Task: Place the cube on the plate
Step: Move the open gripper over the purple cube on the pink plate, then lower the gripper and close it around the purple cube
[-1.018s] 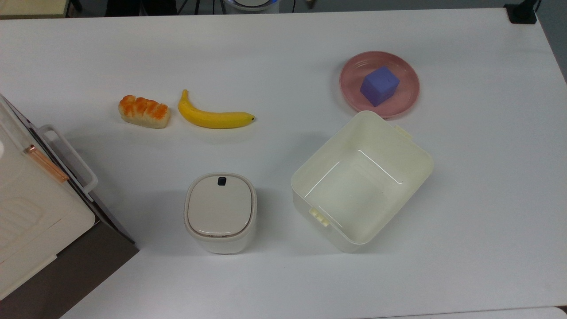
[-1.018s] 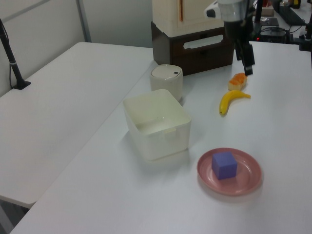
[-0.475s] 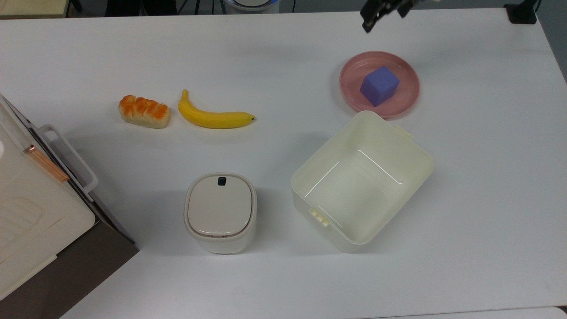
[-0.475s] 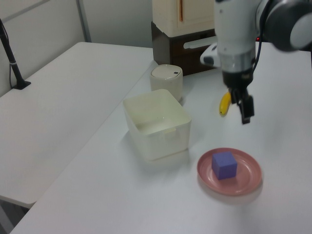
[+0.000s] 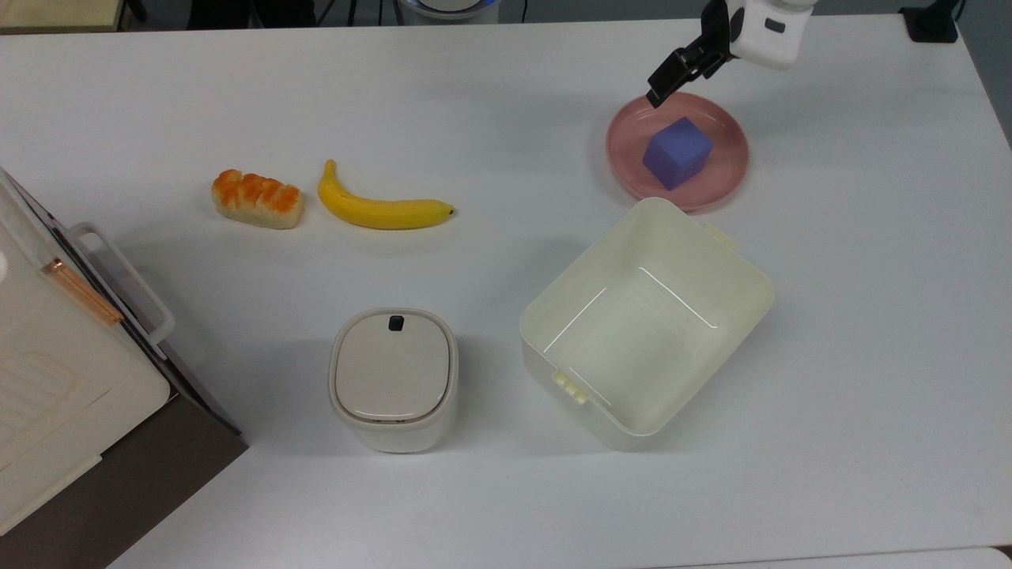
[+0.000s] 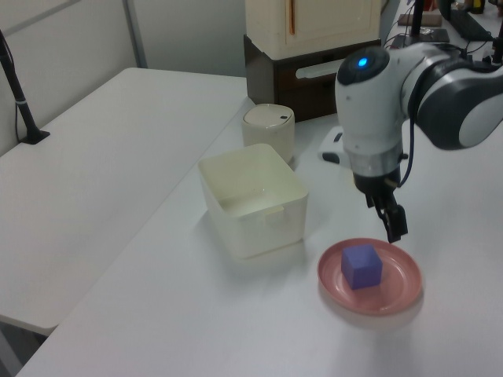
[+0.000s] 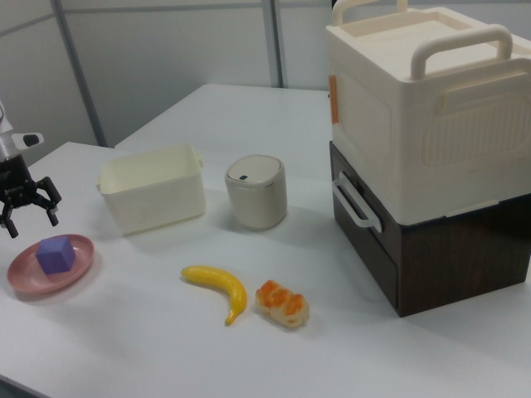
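The blue-violet cube [image 5: 677,152] rests on the pink plate [image 5: 727,170] at the top view's upper right, a little off the plate's centre. It is also visible as the cube [image 6: 361,265] on the plate [image 6: 402,284] in the left view, and as the cube [image 7: 56,254] on the plate [image 7: 23,274] in the right view. My gripper [image 7: 31,220] hangs open well above the plate's far rim, beside the cube and apart from it, with nothing between its fingers. The gripper [image 5: 662,88] points down at the plate's upper-left edge in the top view. In the left view the gripper [image 6: 393,225] sits right behind the plate.
An open cream tub [image 5: 601,269] stands close below the plate in the top view. A lidded cream bin [image 5: 394,378], a banana [image 5: 379,210] and a bread piece [image 5: 257,199] lie to the top view's left. Stacked storage boxes [image 5: 55,371] fill the left edge.
The arm has come down from high up toward the plate's rim. The cube and plate have not moved.
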